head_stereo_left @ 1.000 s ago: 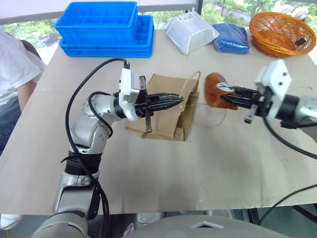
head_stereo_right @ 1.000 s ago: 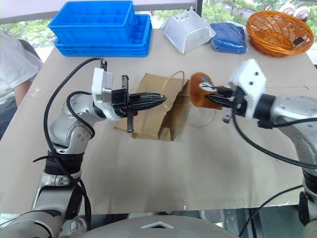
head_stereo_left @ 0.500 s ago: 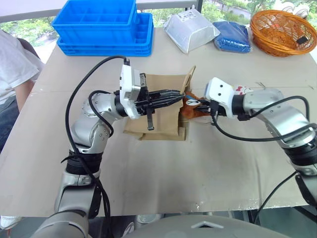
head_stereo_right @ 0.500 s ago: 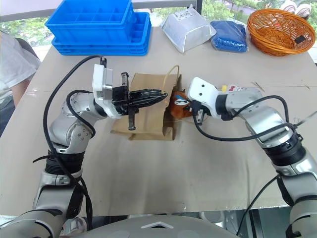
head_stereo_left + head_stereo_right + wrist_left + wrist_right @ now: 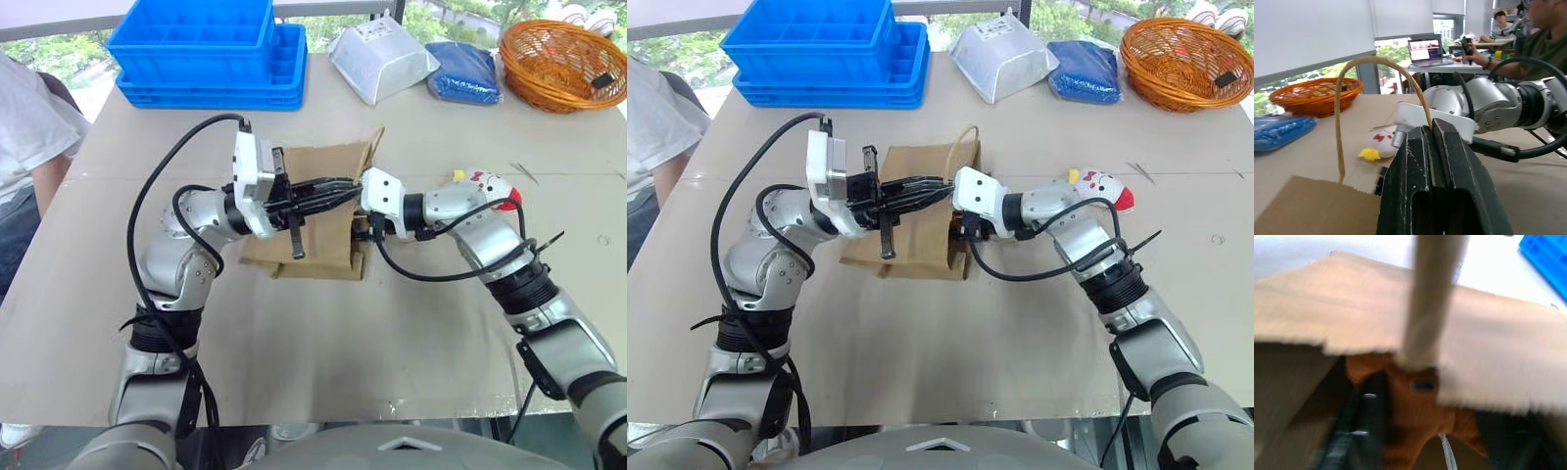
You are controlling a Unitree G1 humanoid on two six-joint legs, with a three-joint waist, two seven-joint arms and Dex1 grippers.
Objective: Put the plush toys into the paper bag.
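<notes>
Now left gripper point(image 5: 345, 188) pinched on brown kraft paper bag's point(image 5: 313, 220) cord handle point(image 5: 1347, 83), holds mouth up. Right gripper point(image 5: 958, 227) inside mouth, finger spread unclear, round brown plush toy point(image 5: 1418, 406) going in. Next: withdraw, fetch white oval plush toy point(image 5: 1097, 186) at right.

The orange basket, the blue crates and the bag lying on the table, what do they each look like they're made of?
The orange basket looks like woven wicker or cane, matte, with an open weave showing. The blue crates look like moulded plastic: smooth, uniform colour, rigid dividers. The paper bag looks like brown kraft paper, matte and creased, with a twisted cord handle.
</notes>
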